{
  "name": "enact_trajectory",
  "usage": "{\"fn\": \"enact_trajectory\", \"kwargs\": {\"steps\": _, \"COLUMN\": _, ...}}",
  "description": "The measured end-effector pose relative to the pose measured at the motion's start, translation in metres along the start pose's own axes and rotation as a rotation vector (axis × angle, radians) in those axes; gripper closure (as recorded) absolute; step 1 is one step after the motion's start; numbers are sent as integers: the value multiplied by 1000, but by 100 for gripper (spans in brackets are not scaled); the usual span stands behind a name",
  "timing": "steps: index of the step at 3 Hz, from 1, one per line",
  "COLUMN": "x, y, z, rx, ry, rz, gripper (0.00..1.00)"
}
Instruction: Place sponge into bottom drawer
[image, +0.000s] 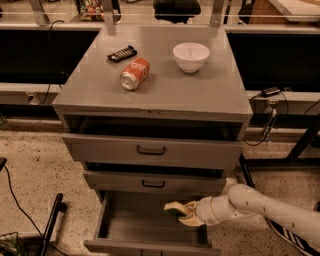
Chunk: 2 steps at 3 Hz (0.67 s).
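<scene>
Soda can (135, 73), white bowl (191, 56), flat black object (122, 53) — cabinet top (200, 95).

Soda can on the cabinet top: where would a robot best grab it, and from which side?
Grip the soda can across its round middle, from above, closing on its two long sides: it lies on its side, curved wall up. The gripper is busy now, holding the sponge over the bottom drawer.

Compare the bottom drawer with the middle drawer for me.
The bottom drawer is pulled far out, grey inside showing; the middle drawer is barely out. The middle drawer shows a dark handle; the bottom drawer's handle is out of view. The tool holds the sponge over the bottom drawer. Both are grey.
</scene>
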<state>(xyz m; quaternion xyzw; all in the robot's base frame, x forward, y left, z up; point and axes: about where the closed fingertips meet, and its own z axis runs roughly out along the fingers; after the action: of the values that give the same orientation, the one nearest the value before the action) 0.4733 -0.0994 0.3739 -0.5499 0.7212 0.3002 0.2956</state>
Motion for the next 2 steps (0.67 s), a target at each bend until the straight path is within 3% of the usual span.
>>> {"fn": "enact_trajectory", "kwargs": {"steps": 1, "x": 0, "y": 0, "z": 0, "rx": 0, "ry": 0, "rz": 0, "gripper": 100}}
{"fn": "enact_trajectory", "kwargs": {"steps": 2, "x": 12, "y": -9, "z": 24, "rx": 22, "ry": -15, "rz": 30, "gripper": 100}}
